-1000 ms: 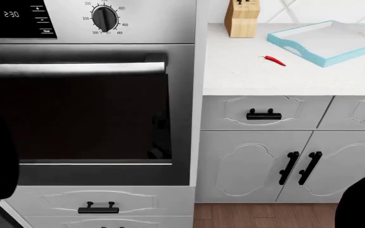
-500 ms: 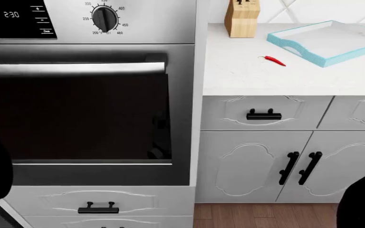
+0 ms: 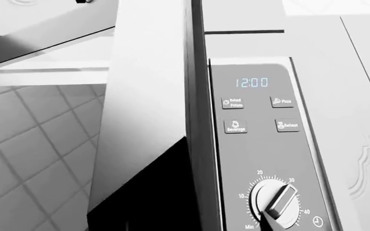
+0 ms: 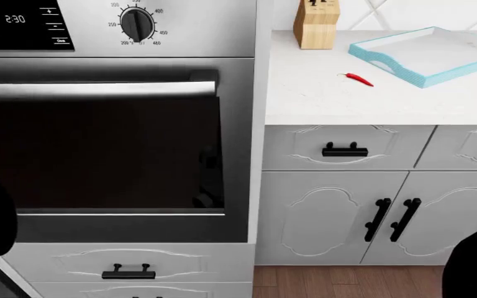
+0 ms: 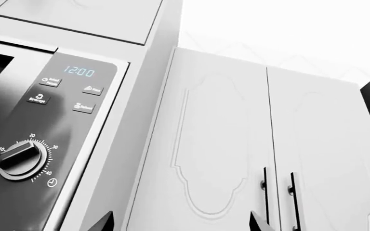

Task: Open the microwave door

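The microwave shows only in the wrist views, not in the head view. Its control panel [image 3: 262, 144] has a 12:00 display, several buttons and a timer dial [image 3: 276, 199]. The microwave door [image 3: 150, 110] stands swung out from the body, its dark edge running beside the panel, with darkness below it. Of my left gripper only one dark fingertip [image 3: 267, 224] shows, right at the dial. The right wrist view sees the same panel [image 5: 50, 134] from the other side. My right gripper [image 5: 179, 224] is open with nothing between its fingertips, facing a white cupboard door.
In the head view a steel oven [image 4: 114, 143] fills the left, and a white counter [image 4: 371, 93] carries a knife block [image 4: 317, 23], a red chilli [image 4: 357, 79] and a blue tray [image 4: 427, 54]. White upper cupboards [image 5: 249, 144] with black handles stand beside the microwave.
In the head view both dark arm shapes at the lower corners have dropped slightly lower. Nothing else has moved.
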Motion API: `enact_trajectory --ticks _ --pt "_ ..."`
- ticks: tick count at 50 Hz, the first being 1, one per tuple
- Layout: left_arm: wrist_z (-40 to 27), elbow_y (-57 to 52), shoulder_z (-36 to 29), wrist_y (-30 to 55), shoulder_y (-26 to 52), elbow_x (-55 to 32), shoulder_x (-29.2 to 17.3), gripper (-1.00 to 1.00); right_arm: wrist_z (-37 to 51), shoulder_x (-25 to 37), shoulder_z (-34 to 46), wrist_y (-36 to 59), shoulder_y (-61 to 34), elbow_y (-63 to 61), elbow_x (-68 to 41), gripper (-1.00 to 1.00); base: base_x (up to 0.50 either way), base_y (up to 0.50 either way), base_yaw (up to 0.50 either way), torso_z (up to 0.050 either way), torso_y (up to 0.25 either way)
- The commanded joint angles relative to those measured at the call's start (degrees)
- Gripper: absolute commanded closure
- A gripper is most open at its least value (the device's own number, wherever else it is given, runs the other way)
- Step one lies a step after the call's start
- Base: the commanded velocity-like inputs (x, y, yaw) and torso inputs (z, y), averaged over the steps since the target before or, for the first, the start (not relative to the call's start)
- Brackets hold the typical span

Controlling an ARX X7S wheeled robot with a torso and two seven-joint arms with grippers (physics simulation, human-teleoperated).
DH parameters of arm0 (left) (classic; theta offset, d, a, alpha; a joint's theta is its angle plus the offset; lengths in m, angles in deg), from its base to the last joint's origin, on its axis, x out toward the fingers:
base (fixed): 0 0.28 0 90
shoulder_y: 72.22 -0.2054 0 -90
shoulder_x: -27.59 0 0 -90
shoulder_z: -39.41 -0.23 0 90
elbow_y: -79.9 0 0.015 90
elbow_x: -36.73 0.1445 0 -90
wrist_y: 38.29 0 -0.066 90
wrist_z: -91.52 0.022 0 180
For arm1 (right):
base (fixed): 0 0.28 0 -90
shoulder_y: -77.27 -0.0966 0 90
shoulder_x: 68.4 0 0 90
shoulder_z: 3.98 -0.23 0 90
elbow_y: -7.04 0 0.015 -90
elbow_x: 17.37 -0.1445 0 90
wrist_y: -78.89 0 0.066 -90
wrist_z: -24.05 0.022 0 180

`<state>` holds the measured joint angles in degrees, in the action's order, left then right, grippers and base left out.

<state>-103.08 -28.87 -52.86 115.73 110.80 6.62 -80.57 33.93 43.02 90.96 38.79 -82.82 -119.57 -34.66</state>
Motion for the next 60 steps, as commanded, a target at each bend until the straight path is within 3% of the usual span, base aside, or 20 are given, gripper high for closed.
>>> enact_trajectory --ticks 1,27,49,60 --pt "0.8 -0.6 -0.1 -0.6 0.5 -1.4 0.0 -1.0 0.2 0.1 0.2 -0.2 0.0 0.1 -0.1 -1.0 0.0 0.0 0.0 0.0 0.0" --pt "2.0 4.1 -2.4 -6.8 0.1 2.5 -3.2 -1.0 0.5 0.2 1.0 -0.6 -0.4 0.7 -0.2 -1.0 0.0 0.0 0.0 0.0 0.0" --pt "1.4 1.5 -0.9 -4.0 6.5 0.0 -2.6 -1.0 1.0 0.5 0.5 1.0 -0.9 -0.7 -1.1 -1.0 0.0 0.0 0.0 0.0 0.0" --pt "0.5 -1.4 -1.2 -2.0 10.9 -2.2 0.0 -1.0 1.2 0.6 0.2 0.2 -0.2 -0.6 -1.2 -1.0 0.0 0.0 0.0 0.0 0.0"
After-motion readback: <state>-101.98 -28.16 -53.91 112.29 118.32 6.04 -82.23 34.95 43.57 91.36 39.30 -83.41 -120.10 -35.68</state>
